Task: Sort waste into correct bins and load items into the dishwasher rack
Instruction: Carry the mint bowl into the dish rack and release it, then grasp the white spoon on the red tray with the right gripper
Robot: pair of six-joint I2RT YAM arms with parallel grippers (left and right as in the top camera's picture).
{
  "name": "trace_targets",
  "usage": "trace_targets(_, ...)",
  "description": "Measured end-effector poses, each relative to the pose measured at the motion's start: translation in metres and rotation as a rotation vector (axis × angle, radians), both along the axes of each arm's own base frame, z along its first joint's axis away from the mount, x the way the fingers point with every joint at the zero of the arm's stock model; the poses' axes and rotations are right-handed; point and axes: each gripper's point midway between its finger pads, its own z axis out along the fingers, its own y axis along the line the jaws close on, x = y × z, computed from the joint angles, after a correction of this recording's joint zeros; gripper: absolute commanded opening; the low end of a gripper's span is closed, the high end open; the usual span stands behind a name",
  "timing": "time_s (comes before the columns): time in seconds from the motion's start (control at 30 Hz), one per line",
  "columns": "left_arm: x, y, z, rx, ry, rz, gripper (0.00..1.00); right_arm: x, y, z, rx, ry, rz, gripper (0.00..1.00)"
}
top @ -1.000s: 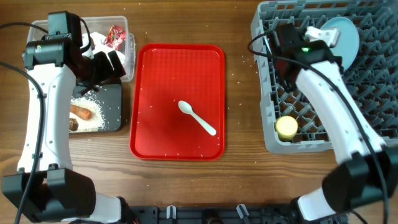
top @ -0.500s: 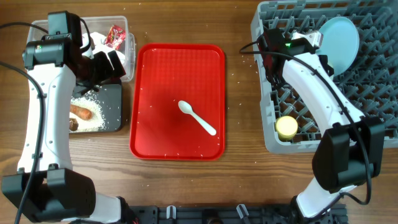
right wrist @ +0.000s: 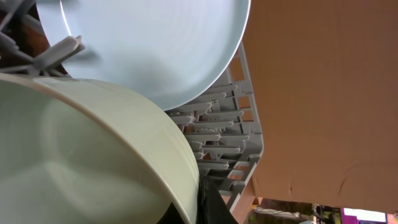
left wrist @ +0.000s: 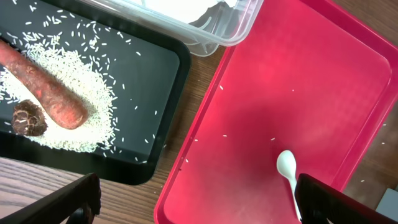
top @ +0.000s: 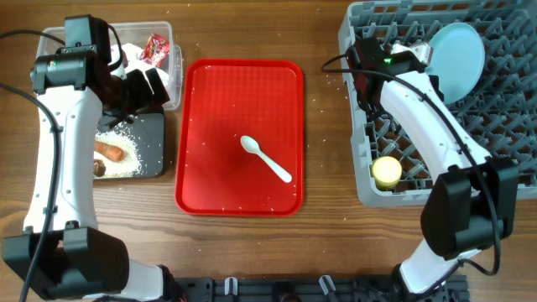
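**Green bowl gripped at the rack, spoon lying on the red tray**

The right claw (right wrist: 196, 209) is closed on the rim of the mint-green bowl (right wrist: 81, 162). One dark finger (right wrist: 210, 204) lies against the bowl's outer wall, and the other shows inside the bowl. The bowl sits just beside the pale-blue plate (right wrist: 143, 43), which stands on edge among the pegs of the grey dishwasher rack (top: 503, 126). A small yellow cup (top: 387, 172) sits in the rack's near left corner.

The left claw (left wrist: 199, 208) is spread wide and holds nothing. It hangs over the gap between the black tray (left wrist: 155, 81) and the red serving tray (left wrist: 261, 112). In the black tray, the orange carrot piece (left wrist: 43, 93) rests on a patch of white rice grains (left wrist: 87, 106), with the small brown food lump (left wrist: 30, 118) touching it. The clear tub (top: 59, 38) stands just behind that tray and holds the red wrapper (top: 155, 49) and a crumpled white tissue (top: 172, 80). The white plastic spoon (top: 266, 158) lies alone near the middle of the red tray, on the wooden tabletop (top: 327, 235).
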Motion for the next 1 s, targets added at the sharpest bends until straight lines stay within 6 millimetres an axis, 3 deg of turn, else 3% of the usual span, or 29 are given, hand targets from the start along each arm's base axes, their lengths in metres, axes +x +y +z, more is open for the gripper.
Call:
trace_targets(0.2, 0.0, 0.0, 0.0, 0.0, 0.0, 0.0, 1.0, -0.01, -0.006, -0.009, -0.146, 0.123, 0.042, 0.22)
trace_targets(0.37, 0.0, 0.0, 0.0, 0.0, 0.0, 0.0, 1.0, -0.01, 0.017, -0.014, -0.167, 0.184, 0.13, 0.31)
trace_targets(0.43, 0.0, 0.0, 0.0, 0.0, 0.0, 0.0, 1.0, -0.007, 0.036, -0.016, -0.167, 0.201, 0.193, 0.5)
trace_targets(0.5, 0.0, 0.0, 0.0, 0.0, 0.0, 0.0, 1.0, -0.007, 0.048, -0.018, -0.168, 0.224, 0.236, 0.59)
trace_targets(0.57, 0.0, 0.0, 0.0, 0.0, 0.0, 0.0, 1.0, -0.009, 0.057, -0.019, -0.176, 0.262, 0.273, 0.77)
trace_targets(0.67, 0.0, 0.0, 0.0, 0.0, 0.0, 0.0, 1.0, -0.015, 0.06, -0.021, -0.172, 0.307, 0.288, 0.89)
trace_targets(0.73, 0.0, 0.0, 0.0, 0.0, 0.0, 0.0, 1.0, -0.019, 0.064, -0.028, -0.122, 0.311, 0.285, 1.0)
trace_targets(0.83, 0.0, 0.0, 0.0, 0.0, 0.0, 0.0, 1.0, -0.023, 0.074, -0.032, 0.013, 0.285, 0.275, 1.0)
trace_targets(0.93, 0.0, 0.0, 0.0, 0.0, 0.0, 0.0, 1.0, -0.02, 0.105, -0.015, 0.3, 0.174, 0.301, 1.0)
trace_targets(1.0, 0.0, 0.0, 0.0, 0.0, 0.0, 0.0, 1.0, -0.008, 0.145, 0.006, 0.565, 0.049, 0.384, 1.0)
